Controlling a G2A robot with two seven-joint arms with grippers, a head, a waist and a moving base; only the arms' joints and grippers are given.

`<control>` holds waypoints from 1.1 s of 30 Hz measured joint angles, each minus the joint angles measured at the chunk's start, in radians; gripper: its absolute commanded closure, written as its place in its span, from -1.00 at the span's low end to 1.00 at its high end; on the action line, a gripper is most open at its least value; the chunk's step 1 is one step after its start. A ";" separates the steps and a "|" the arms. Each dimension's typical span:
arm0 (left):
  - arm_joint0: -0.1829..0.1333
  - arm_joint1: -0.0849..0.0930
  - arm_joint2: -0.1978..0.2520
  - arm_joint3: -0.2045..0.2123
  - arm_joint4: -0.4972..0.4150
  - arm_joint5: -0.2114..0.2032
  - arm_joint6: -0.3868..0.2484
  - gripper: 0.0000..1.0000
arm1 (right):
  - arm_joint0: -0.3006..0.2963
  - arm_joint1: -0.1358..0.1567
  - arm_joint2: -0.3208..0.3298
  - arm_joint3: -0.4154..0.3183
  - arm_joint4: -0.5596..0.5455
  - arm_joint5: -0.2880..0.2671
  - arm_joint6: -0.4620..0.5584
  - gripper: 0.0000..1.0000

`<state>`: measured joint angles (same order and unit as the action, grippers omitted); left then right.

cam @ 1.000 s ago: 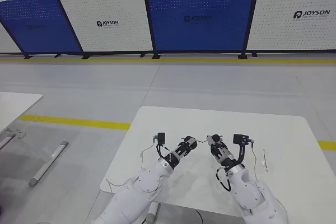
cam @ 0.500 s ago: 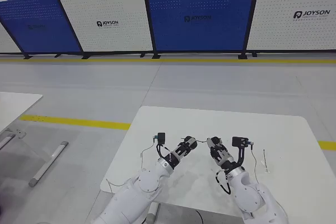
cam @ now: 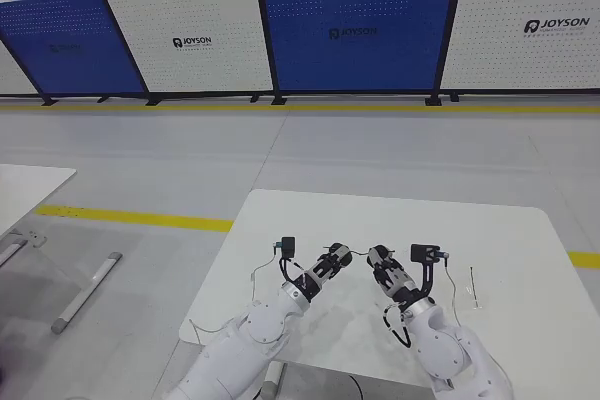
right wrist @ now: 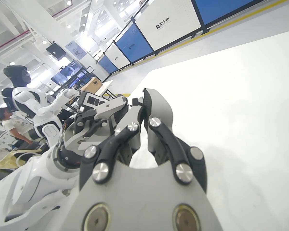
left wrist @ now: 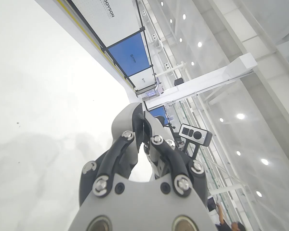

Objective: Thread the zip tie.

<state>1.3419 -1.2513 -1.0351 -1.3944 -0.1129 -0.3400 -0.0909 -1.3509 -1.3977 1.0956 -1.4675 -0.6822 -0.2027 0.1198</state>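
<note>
Jaws of the left gripper (cam: 344, 252) and right gripper (cam: 373, 252) are facing tip to tip in the top view, the thin dark plastic zip tie (cam: 359, 251) lying lengthwise between them; in the left wrist view, closed jaws are pinching its strip; in the right wrist view, closed jaws are clamping its other end.

A white, flat-topped table (cam: 500, 225) with rounded corners stands on the pale grey floor (cam: 180, 150). On it, toward three o'clock from its middle and short of the edge, lies a thin, dark plastic strip (cam: 472, 283), running roughly twelve to six. A few tiny dark specks (left wrist: 17, 123) dot the white top; I cannot tell what they are.
</note>
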 measured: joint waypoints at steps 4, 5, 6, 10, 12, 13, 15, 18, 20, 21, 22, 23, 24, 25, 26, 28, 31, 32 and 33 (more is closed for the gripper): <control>0.000 0.000 0.000 0.000 0.000 0.000 0.000 -1.00 | 0.000 0.001 0.001 0.000 -0.001 -0.001 -0.002 1.00; 0.000 0.000 0.000 0.000 0.000 0.000 0.000 -1.00 | 0.000 0.001 0.001 -0.001 -0.002 0.000 -0.003 1.00; 0.000 0.000 0.000 0.000 0.000 0.000 0.000 -1.00 | 0.000 0.001 0.000 -0.001 -0.003 0.001 -0.004 1.00; 0.000 0.000 0.000 0.000 0.000 0.000 0.000 -1.00 | -0.002 0.001 0.000 -0.003 -0.005 0.003 -0.010 1.00; 0.000 0.000 0.000 0.000 0.000 0.000 0.000 -1.00 | -0.003 0.001 0.000 -0.003 -0.007 0.005 -0.013 1.00; 0.000 0.000 0.000 0.000 0.000 0.000 0.000 -1.00 | -0.004 0.001 0.001 -0.003 -0.008 0.006 -0.015 1.00; 0.001 0.000 0.000 -0.004 0.002 0.003 0.003 -1.00 | -0.005 0.002 0.002 -0.004 -0.011 0.007 -0.019 1.00; 0.002 0.000 -0.001 -0.009 0.030 0.000 0.009 -1.00 | -0.008 0.003 0.004 -0.005 -0.012 0.007 -0.022 1.00; 0.003 0.001 0.002 -0.013 0.060 0.000 0.009 -0.52 | -0.009 0.003 0.004 -0.006 -0.013 0.006 -0.023 1.00; 0.004 0.001 0.005 -0.014 0.073 0.000 0.009 0.24 | -0.009 0.003 0.005 -0.007 -0.014 0.006 -0.023 1.00; 0.005 0.001 0.007 -0.015 0.083 0.000 0.009 0.54 | -0.010 0.003 0.005 -0.007 -0.014 0.005 -0.023 1.00; 0.005 0.000 0.009 -0.015 0.091 0.000 0.009 0.66 | -0.010 0.004 0.005 -0.008 -0.015 0.005 -0.024 1.00; 0.005 0.000 0.011 -0.015 0.095 0.000 0.009 0.74 | -0.011 0.004 0.005 -0.009 -0.016 0.004 -0.024 1.00; 0.005 -0.001 0.013 -0.014 0.097 0.000 0.010 0.86 | -0.011 0.004 0.005 -0.009 -0.017 0.003 -0.024 1.00; 0.004 -0.002 0.015 -0.012 0.099 0.000 0.011 0.90 | -0.012 0.004 0.005 -0.010 -0.018 0.002 -0.024 1.00; 0.002 -0.003 0.019 -0.008 0.100 0.000 0.012 1.00 | -0.013 0.005 0.005 -0.011 -0.019 0.001 -0.025 1.00; -0.001 -0.005 0.022 -0.002 0.100 0.000 0.013 1.00 | -0.014 0.005 0.005 -0.013 -0.022 -0.001 -0.025 1.00; -0.003 -0.006 0.023 0.000 0.099 0.000 0.013 1.00 | -0.014 0.005 0.004 -0.014 -0.023 -0.002 -0.025 1.00; -0.003 -0.006 0.023 0.001 0.097 0.000 0.013 1.00 | -0.015 0.005 0.004 -0.015 -0.024 -0.002 -0.025 1.00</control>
<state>1.3385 -1.2573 -1.0125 -1.3938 -0.0157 -0.3400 -0.0775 -1.3655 -1.3923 1.0995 -1.4826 -0.7061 -0.2050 0.0947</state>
